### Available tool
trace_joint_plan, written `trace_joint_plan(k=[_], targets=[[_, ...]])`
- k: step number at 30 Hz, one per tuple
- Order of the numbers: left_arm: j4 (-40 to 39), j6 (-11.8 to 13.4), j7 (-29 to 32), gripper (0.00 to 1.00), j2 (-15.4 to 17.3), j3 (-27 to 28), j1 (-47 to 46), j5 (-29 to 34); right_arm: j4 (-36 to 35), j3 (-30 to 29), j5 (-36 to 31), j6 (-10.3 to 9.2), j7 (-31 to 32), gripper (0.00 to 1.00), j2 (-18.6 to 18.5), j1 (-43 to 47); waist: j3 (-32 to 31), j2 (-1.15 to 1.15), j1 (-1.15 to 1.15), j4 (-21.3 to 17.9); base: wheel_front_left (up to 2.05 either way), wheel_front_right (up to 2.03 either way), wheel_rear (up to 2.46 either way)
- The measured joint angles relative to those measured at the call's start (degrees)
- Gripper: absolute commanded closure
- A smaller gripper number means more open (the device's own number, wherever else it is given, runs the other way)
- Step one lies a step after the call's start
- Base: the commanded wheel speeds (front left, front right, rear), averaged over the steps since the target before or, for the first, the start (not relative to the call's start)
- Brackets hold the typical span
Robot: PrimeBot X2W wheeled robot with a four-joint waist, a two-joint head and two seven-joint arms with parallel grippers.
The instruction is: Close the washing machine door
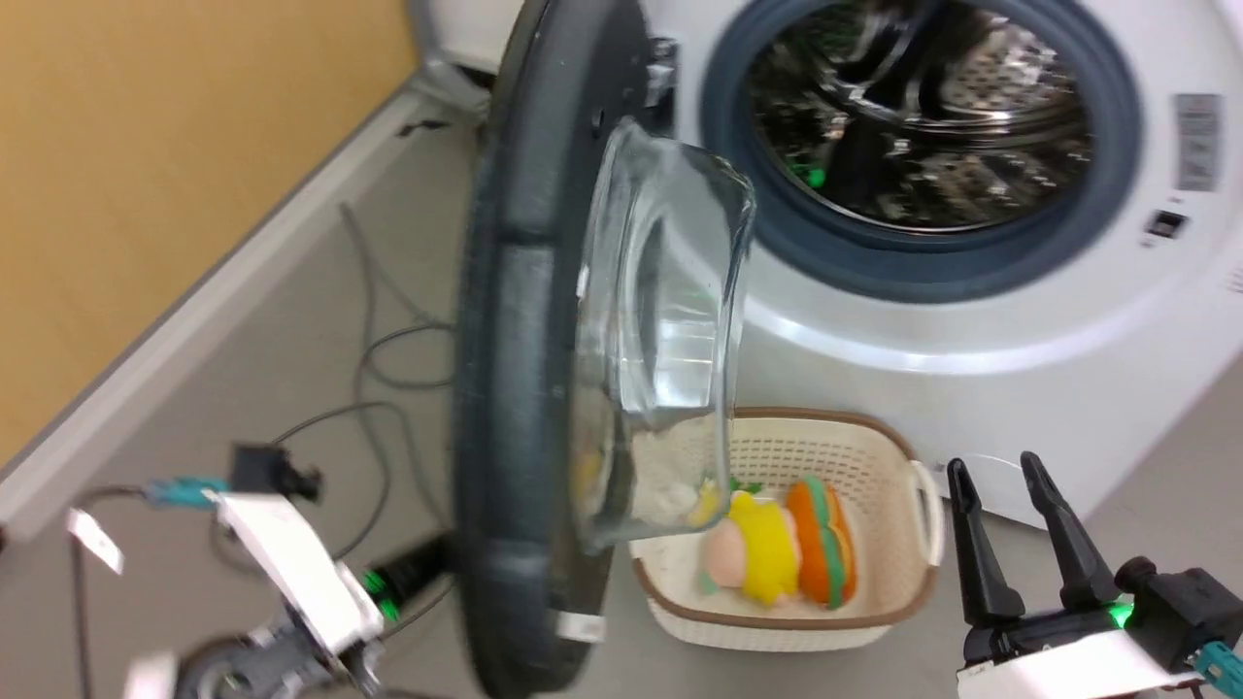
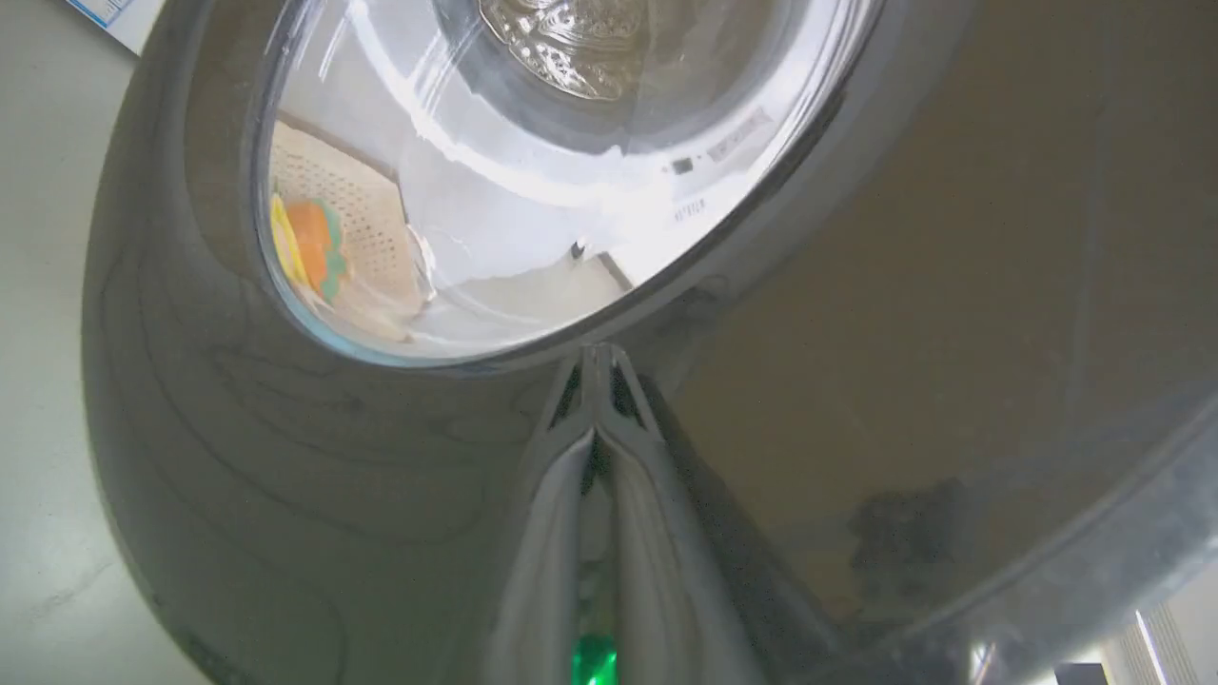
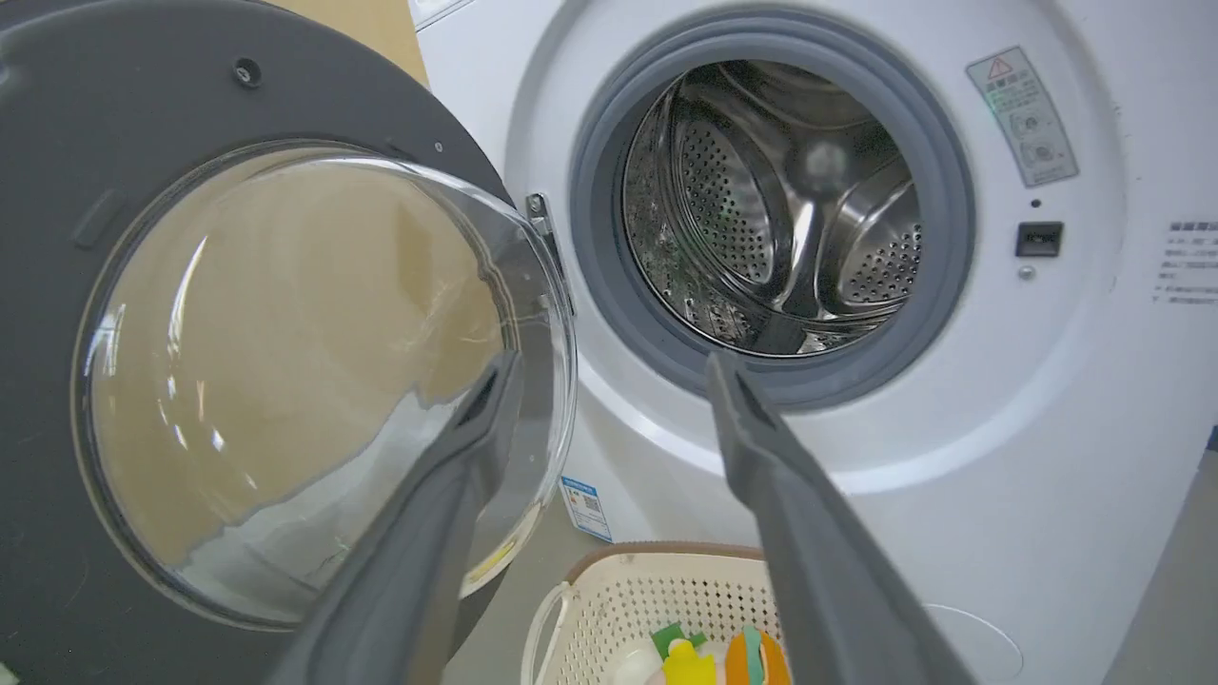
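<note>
Touching door (image 2: 285, 457) (front): left gripper (image 2: 596, 363)

Your head camera is looking forward and down from above, catching the washing machine door (image 1: 515, 388) nearly edge-on, the washing machine (image 1: 971, 330) behind it and the basket (image 1: 777, 626) on the floor (image 1: 291, 320). Your left wrist camera is sitting very close against the door's glossy outer face, looking through its glass (image 2: 533, 181). Your right wrist camera is facing the door's inner side and the drum opening (image 3: 780, 209) from nearby. All three are sharing the door and basket.
</note>
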Motion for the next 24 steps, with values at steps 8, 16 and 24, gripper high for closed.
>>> trace_joint_plan(k=[8, 16, 24], targets=[[-3.35, 0.44, -2.71, 1.0, -2.81, -5.49, 6.85, -2.2, -0.25, 0.34, -0.01, 0.0, 0.0, 0.0, -0.16, 1.27, -0.43, 0.0, 0.0, -7.24, 0.0, 0.0, 0.0], [-1.13, 0.29, -15.32, 1.0, -3.11, -10.72, 7.33, -6.91, -0.57, 1.02, -0.02, 0.0, 0.0, 0.0, -0.3, 1.15, 0.8, 0.0, 0.0, -16.32, 0.0, 0.0, 0.0], [3.22, 0.16, -28.14, 1.0, -3.44, -17.95, 1.83, -12.11, -0.73, 1.37, -0.08, 0.0, 0.0, 0.0, -0.29, 0.83, 3.35, 0.0, 0.0, -25.67, 0.0, 0.0, 0.0]])
